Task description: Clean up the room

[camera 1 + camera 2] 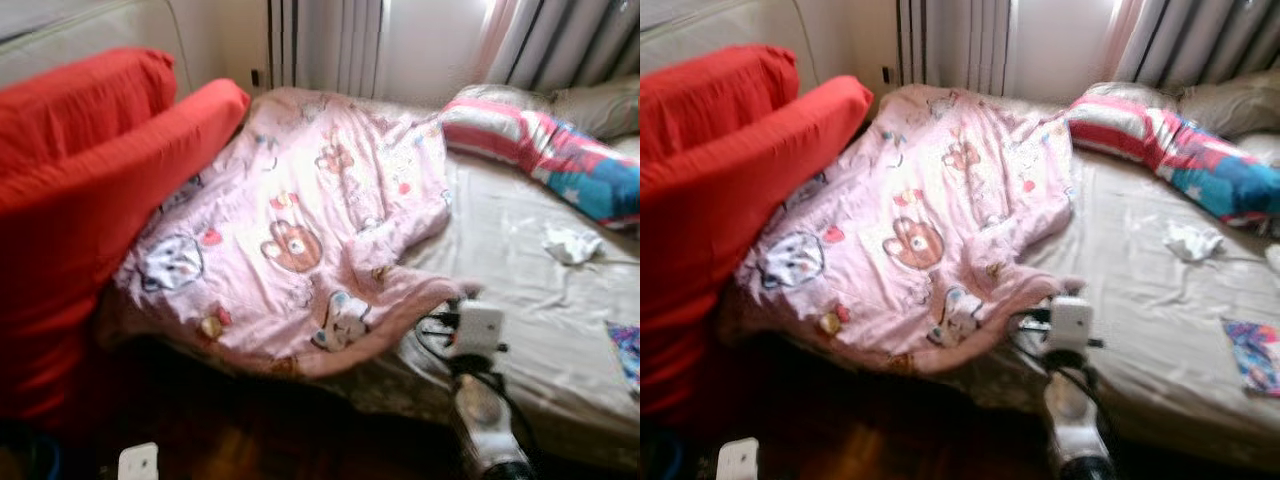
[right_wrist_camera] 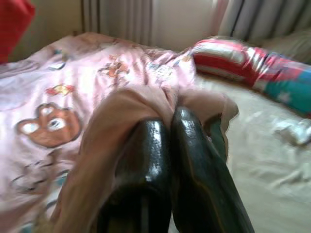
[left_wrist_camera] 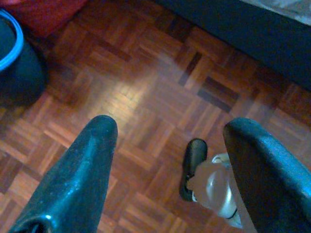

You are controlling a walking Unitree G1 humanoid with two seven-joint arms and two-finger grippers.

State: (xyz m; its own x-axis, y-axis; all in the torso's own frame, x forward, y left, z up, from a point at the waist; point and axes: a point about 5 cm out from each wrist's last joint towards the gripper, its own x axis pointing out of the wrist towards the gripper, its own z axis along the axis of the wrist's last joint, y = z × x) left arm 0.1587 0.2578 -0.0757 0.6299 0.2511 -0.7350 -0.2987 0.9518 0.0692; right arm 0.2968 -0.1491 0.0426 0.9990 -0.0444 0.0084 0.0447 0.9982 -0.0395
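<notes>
Sunlit grey curtains [image 1: 560, 40] hang behind the bed above parquet floor [image 3: 146, 97].

My right arm [image 1: 487, 420] is extended forward and slightly upward from the lower edge of the head view, silver forearm leading to the white wrist module [image 1: 476, 328] with black cables looped beside it. The right gripper [image 2: 171, 127] has both black fingers [image 2: 146, 160] pressed together side by side, with a fold of pink fabric pinched and draped over their tips. My left gripper [image 3: 170, 128] hangs low and points down at the floor; its two fingers [image 3: 77, 179] are spread well apart, holding nothing between them.
</notes>
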